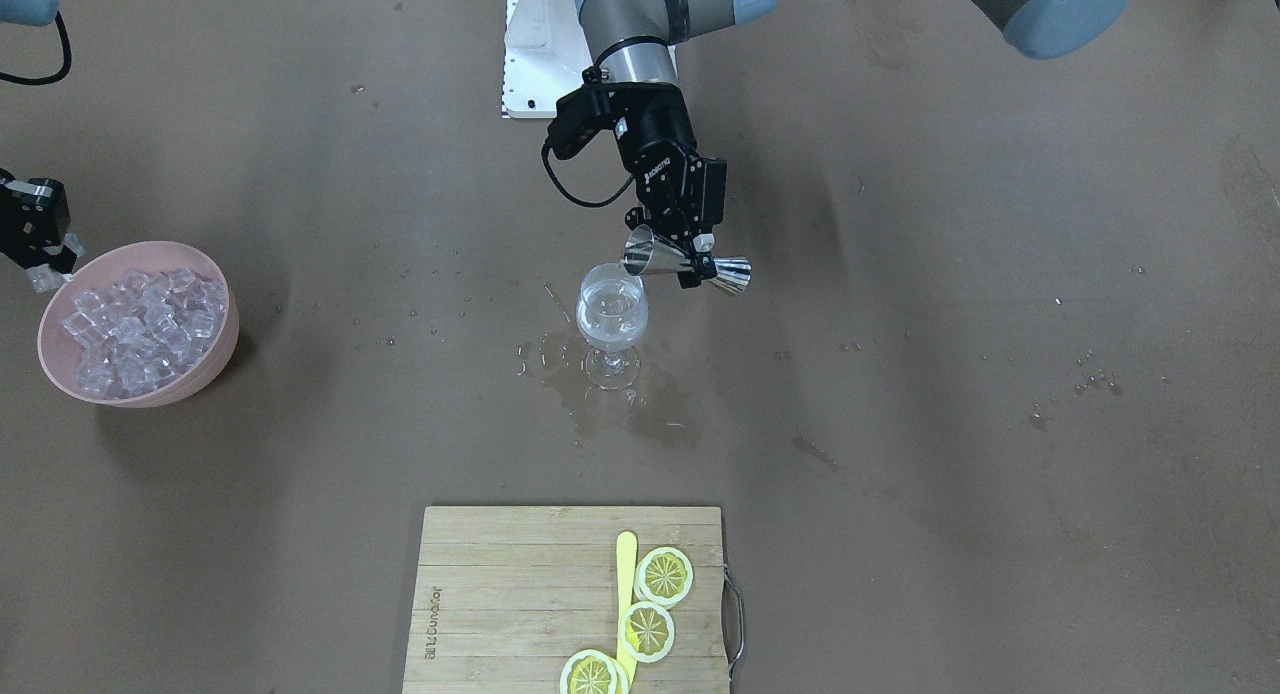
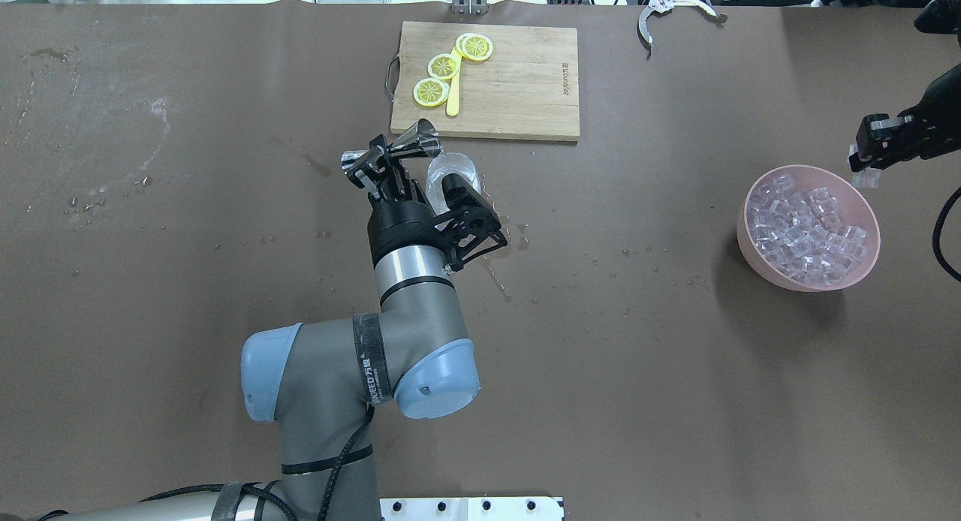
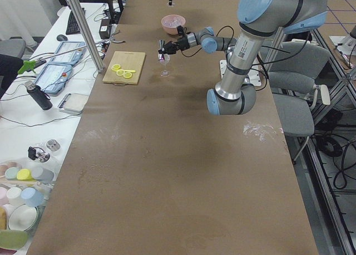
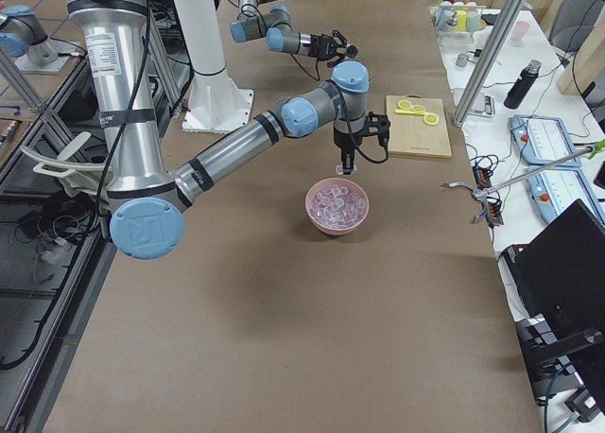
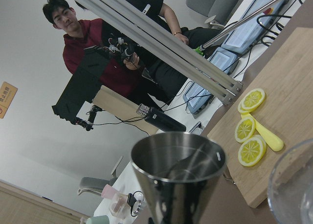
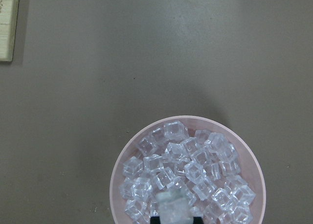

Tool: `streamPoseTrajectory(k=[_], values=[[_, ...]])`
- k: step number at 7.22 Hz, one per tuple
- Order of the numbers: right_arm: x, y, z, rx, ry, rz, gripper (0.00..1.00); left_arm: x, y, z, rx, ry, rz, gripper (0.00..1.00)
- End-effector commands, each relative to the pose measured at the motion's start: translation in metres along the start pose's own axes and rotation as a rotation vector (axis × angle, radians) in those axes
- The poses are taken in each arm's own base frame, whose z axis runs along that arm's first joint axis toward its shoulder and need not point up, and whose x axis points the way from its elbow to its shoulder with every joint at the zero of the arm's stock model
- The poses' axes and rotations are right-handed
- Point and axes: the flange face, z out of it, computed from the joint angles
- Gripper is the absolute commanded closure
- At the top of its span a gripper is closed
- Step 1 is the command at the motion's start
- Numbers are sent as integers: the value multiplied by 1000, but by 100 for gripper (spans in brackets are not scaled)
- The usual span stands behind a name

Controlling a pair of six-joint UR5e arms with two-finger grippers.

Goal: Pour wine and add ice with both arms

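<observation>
The wine (image 1: 612, 306), a clear, water-like liquid, sits in the rounded cup of the small stemmed clear glass (image 1: 612, 324). The glass stands upright about midway along the tabletop, nearer the operators' edge than the robot's. You are, I judge, at the tail of the pour. The polished steel double-cone jigger (image 1: 645, 251) lies almost level with its wide mouth just over the glass rim, and no stream shows. Your left gripper (image 1: 693, 261) is clamped narrow on the jigger's waist. A thin wet puddle (image 1: 600, 399) on the matt brown tabletop (image 1: 900, 474) rings the glass foot, so the foot may be slippery. The ice (image 1: 140, 324), a heap of small glassy cubes with whitish edges, fills the smooth pink round bowl (image 1: 215, 359) to the right of the glass. Your right gripper (image 2: 863, 161) hangs over the bowl's rim, pinched on a single ice cube (image 2: 868, 178). Next, I think, you should tip the jigger upright and draw it clear of the glass. Then carry the slick cube across and let it go low over the narrow mouth without knocking the stem. At the operators' edge lies a pale bamboo cutting board (image 1: 520, 594) with three yellow lemon slices (image 1: 664, 575).
</observation>
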Motion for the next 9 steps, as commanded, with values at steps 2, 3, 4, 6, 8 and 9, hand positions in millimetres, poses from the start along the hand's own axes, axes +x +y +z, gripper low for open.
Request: streamPoseTrajectory(k=[2, 3, 4, 6, 8, 9], values=[[0, -4, -12, 24, -8, -2, 100, 2, 5, 3, -40, -34, 107, 100], [-2, -2, -17, 31, -12, -7, 100, 0, 2, 3, -55, -47, 144, 100], [0, -2, -22, 40, -11, -3, 100, -2, -3, 1, -60, -53, 160, 100], [-2, 2, -29, 38, -6, 5, 100, -7, -15, -2, -57, -57, 130, 100], [-4, 5, -35, 41, -7, 6, 100, -32, -25, -17, -58, 20, -87, 100], [-13, 7, -42, 32, -2, 12, 100, -58, -31, -31, -75, 102, -171, 100]])
